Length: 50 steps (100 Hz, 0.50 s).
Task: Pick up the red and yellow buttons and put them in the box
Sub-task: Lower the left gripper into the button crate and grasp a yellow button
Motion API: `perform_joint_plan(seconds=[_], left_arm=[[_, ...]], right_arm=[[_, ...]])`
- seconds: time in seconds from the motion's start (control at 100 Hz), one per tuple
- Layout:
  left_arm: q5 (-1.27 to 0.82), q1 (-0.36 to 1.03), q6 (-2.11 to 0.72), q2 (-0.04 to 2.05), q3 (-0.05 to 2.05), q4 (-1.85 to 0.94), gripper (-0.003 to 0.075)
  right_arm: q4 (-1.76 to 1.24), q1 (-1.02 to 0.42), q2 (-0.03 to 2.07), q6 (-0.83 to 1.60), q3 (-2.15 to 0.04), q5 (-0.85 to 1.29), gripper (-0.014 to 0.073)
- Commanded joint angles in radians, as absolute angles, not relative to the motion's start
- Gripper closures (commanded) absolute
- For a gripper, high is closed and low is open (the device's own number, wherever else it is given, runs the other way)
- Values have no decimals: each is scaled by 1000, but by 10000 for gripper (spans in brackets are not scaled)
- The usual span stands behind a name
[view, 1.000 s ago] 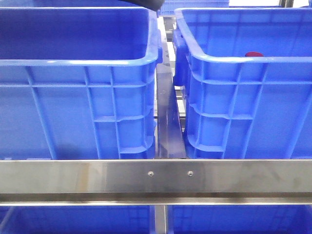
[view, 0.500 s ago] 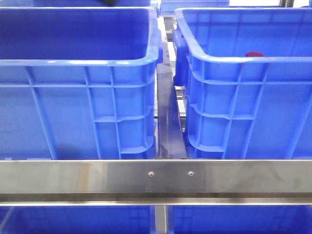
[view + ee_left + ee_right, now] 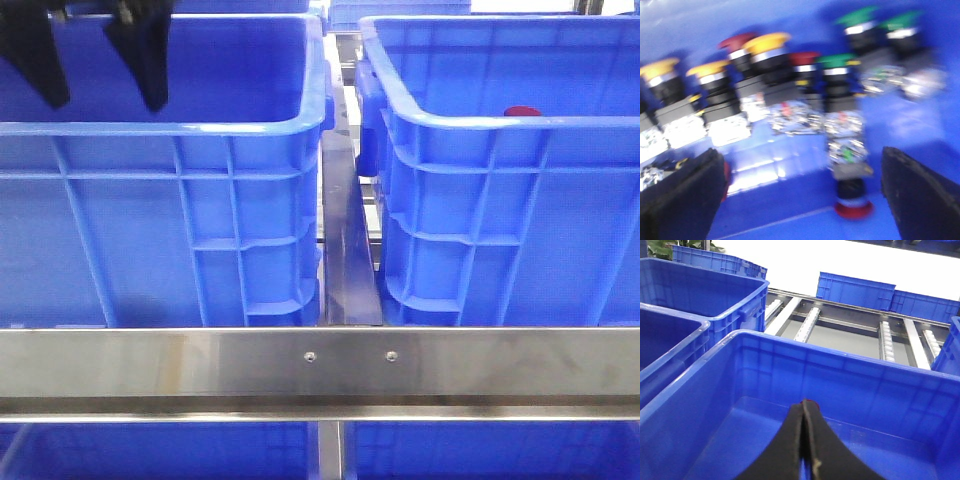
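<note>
My left gripper (image 3: 95, 60) is open and hangs inside the left blue crate (image 3: 180, 200). In the left wrist view it (image 3: 801, 167) is open above the crate floor, where several push buttons lie in a blurred row. Yellow caps (image 3: 767, 41) and red caps (image 3: 737, 41) show among them. One red button (image 3: 853, 202) stands cap-down between my fingers, nearer the right finger (image 3: 922, 200), untouched. My right gripper (image 3: 805, 412) is shut over the right blue crate (image 3: 790, 370). A sliver of red shows just behind its tips. A red cap (image 3: 521, 111) peeks over that crate's rim (image 3: 480, 122).
Green-capped buttons (image 3: 860, 17) lie among the others. A steel rail (image 3: 320, 365) crosses the front, with more blue crates below it. A steel divider (image 3: 345, 250) runs between the two crates. Further crates (image 3: 855, 290) and roller tracks (image 3: 807, 325) lie beyond.
My left gripper's black fingers have come down into the front view, inside the left crate. One second ago only a dark edge showed at the top. The crates have not moved.
</note>
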<state>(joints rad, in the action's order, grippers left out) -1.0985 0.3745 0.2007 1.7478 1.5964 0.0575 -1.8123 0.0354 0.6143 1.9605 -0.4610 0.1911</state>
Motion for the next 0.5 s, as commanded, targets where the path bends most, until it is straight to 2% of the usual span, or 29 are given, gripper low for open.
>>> perform_joint_plan(seconds=[0.0, 0.49], left_arm=[[-1044, 383, 270, 1739, 1627, 93, 134], [-931, 379, 321, 1888, 1627, 76, 134]], right_arm=[[-1918, 38, 609, 1961, -487, 224, 653], [-1918, 38, 610, 1961, -487, 224, 653]])
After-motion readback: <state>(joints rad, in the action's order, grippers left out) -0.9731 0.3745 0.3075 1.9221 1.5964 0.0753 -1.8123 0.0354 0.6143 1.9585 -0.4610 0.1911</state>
